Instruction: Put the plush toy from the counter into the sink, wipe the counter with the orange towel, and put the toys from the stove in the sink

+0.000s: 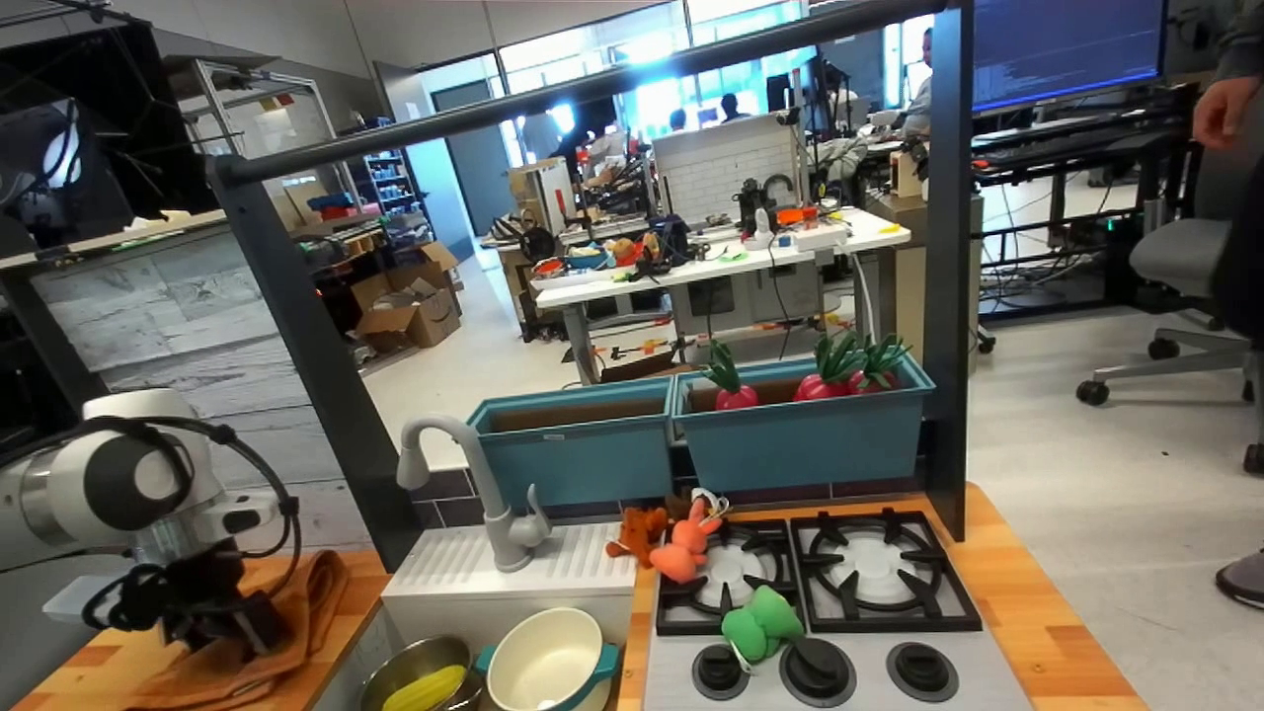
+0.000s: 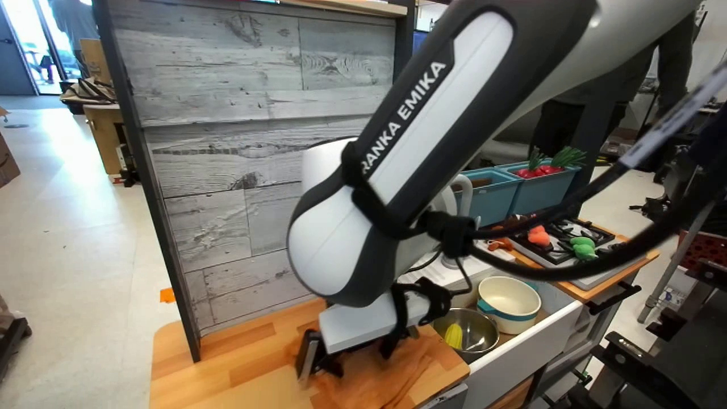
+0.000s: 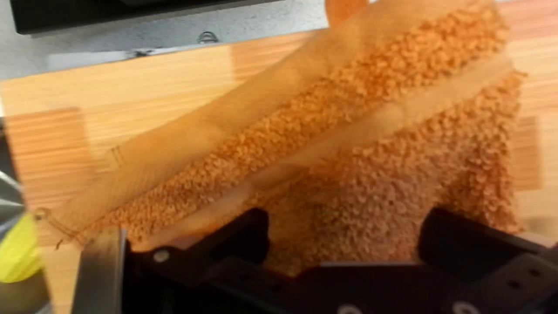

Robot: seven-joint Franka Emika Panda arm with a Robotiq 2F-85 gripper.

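The orange towel (image 3: 405, 174) lies rumpled on the wooden counter (image 2: 227, 392), also visible in both exterior views (image 1: 296, 632) (image 2: 392, 369). My gripper (image 3: 344, 231) is low over the towel, its fingers open and wide apart with towel fabric visible between them. Whether the fingertips touch it cannot be told. On the stove (image 1: 810, 681) are a coral plush toy (image 1: 686, 546) and a green plush toy (image 1: 762, 624). A brown-red plush toy (image 1: 640, 533) lies at the sink ledge beside the stove. A yellow toy (image 2: 454, 336) is in a metal bowl in the sink.
The metal bowl (image 2: 483, 335) and a cream pot (image 2: 511, 298) with teal handles stand in the sink. A grey faucet (image 1: 494, 494) rises behind. Blue planters (image 1: 583, 454) with red radish toys line the back. A wood-look panel (image 2: 255, 170) stands along the counter.
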